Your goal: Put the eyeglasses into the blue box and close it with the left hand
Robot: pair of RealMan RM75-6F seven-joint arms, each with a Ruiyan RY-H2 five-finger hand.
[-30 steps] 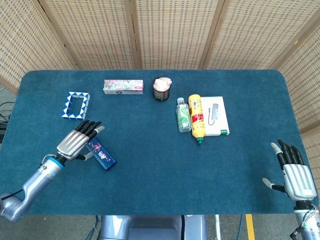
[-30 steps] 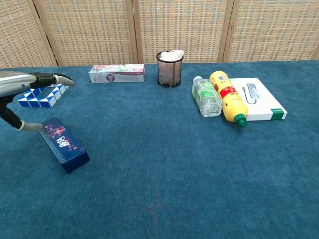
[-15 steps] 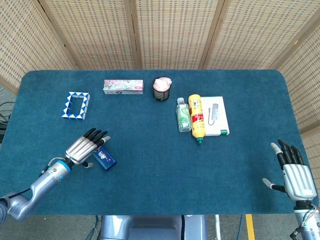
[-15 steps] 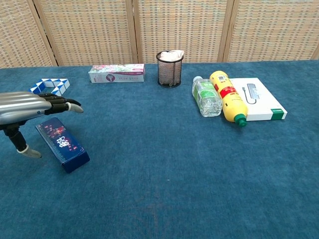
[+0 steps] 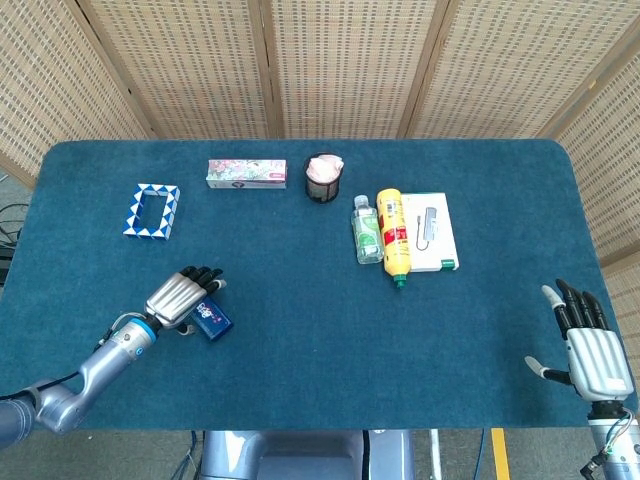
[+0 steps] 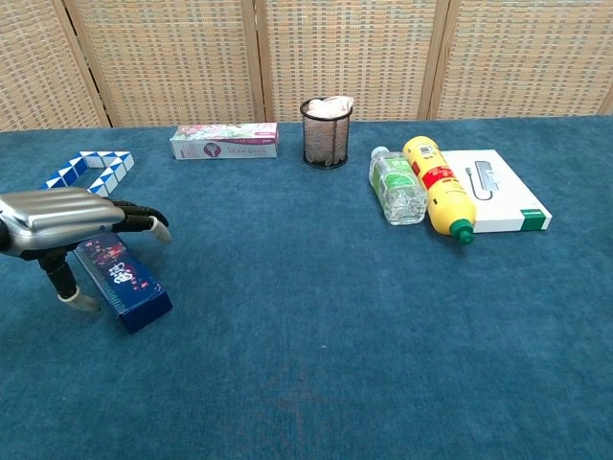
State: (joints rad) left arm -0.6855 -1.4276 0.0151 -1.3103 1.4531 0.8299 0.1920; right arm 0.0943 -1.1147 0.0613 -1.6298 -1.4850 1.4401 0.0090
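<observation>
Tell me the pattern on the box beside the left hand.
Dark blue box with small pink and red floral specks; clearest in the chest view.

Dark blue box [image 6: 123,282] with pink specks; teal tablecloth [image 6: 316,335]

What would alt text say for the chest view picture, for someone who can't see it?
A silver robot left hand is down beside a closed blue box at the left of a blue table. Further back lie a blue-white puzzle snake, a flowery box, a mesh cup, two bottles lying down, and a white box.
</observation>
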